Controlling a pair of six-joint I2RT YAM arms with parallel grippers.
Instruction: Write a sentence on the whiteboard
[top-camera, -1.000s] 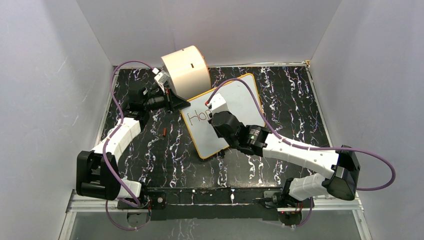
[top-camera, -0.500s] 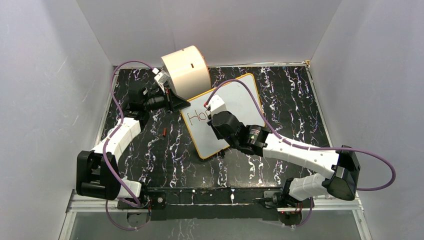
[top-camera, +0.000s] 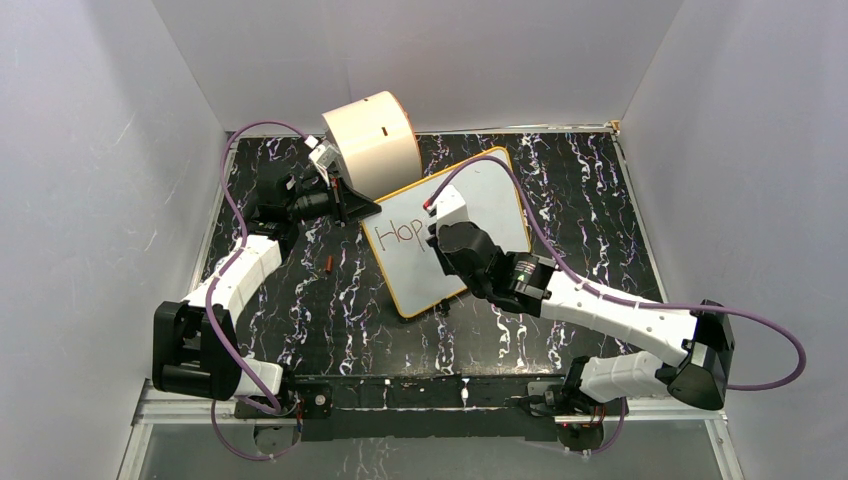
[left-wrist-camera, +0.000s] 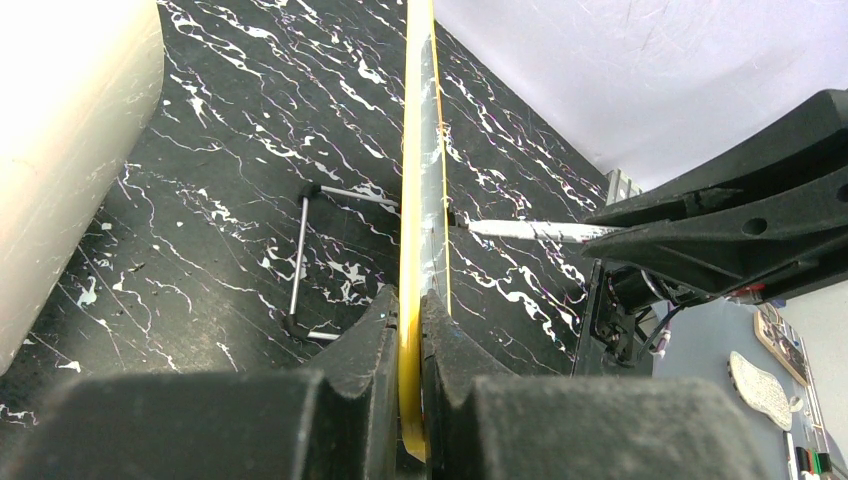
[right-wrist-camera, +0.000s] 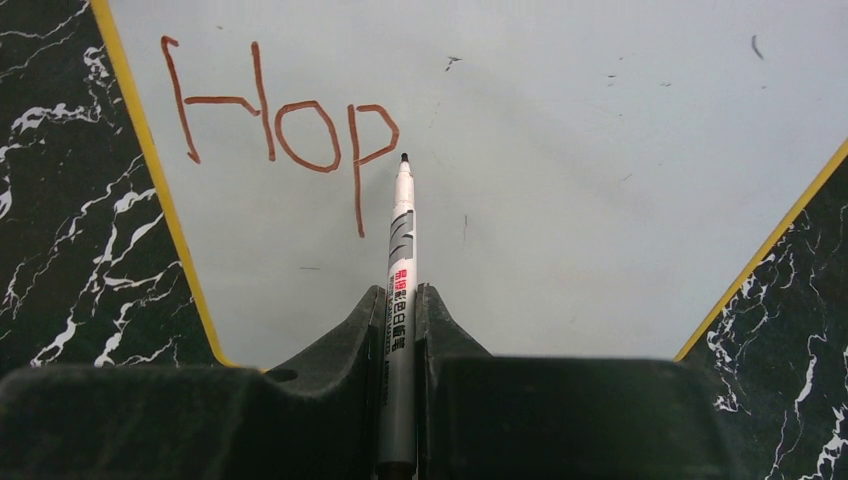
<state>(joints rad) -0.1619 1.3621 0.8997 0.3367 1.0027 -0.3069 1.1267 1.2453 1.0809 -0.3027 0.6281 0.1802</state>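
Note:
The whiteboard (top-camera: 485, 195) stands tilted on the black marbled table, with a yellow rim (right-wrist-camera: 150, 180). My left gripper (top-camera: 352, 206) is shut on its left edge (left-wrist-camera: 418, 160), and the rim is pinched between the fingers (left-wrist-camera: 375, 330). My right gripper (right-wrist-camera: 400, 296) is shut on a grey marker (right-wrist-camera: 401, 250). The marker tip is at the board face just right of the "p". The sentence (right-wrist-camera: 285, 130) reads "Hop" in red-brown strokes (top-camera: 398, 232). From the left wrist the marker (left-wrist-camera: 530, 231) shows meeting the board.
A cream cylinder drum (top-camera: 375, 135) lies just behind the board's upper left corner, close to my left gripper. A small red-brown cap (top-camera: 328, 264) rests on the table left of the board. A thin metal stand (left-wrist-camera: 300, 255) sits behind the board. Grey walls enclose the table.
The "p" has been finished, so the lettering now reads "Hop". My right gripper and marker have moved right along the board. The left gripper has stayed still.

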